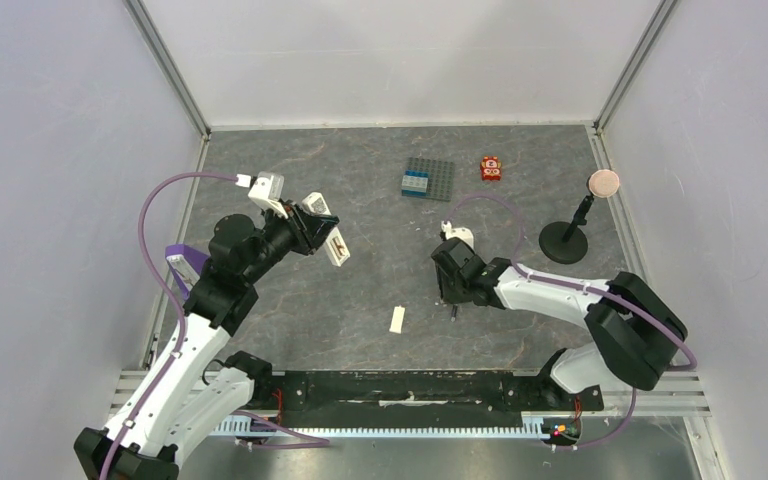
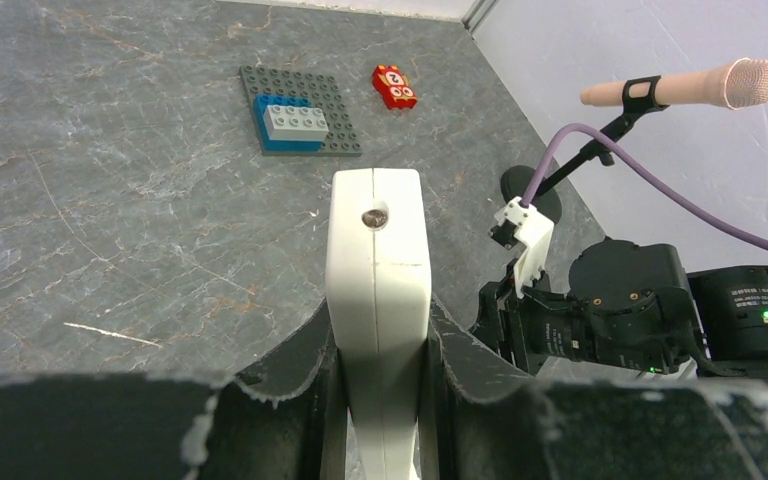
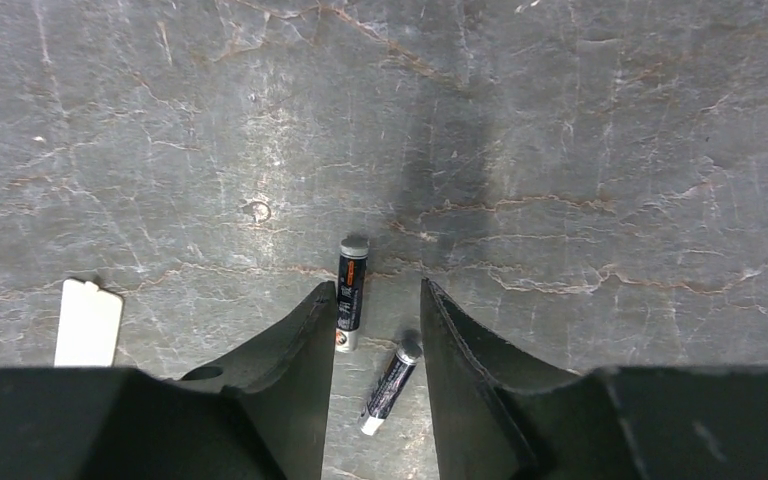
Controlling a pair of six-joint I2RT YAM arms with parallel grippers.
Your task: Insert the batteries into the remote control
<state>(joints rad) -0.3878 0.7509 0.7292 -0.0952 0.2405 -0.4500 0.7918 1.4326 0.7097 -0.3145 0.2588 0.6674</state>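
Note:
My left gripper (image 1: pixel 322 228) is shut on the white remote control (image 1: pixel 336 244) and holds it raised above the table's left half. In the left wrist view the remote (image 2: pixel 377 250) stands edge-on between the fingers (image 2: pixel 290 365), its far end pointing away. My right gripper (image 3: pixel 377 295) is open and low over the table. Two dark batteries lie flat on the table beneath it: one battery (image 3: pixel 351 292) lies against the tip of the left finger, the other (image 3: pixel 392 382) lies slanted between the fingers. In the top view only one battery (image 1: pixel 453 313) shows, just below the right gripper (image 1: pixel 452 292).
A small flat white cover plate (image 1: pixel 397 319) lies on the table left of the right gripper, also in the right wrist view (image 3: pixel 88 322). A grey brick baseplate (image 1: pixel 428 179), a red toy (image 1: pixel 491 169) and a microphone stand (image 1: pixel 565 240) stand at the back right.

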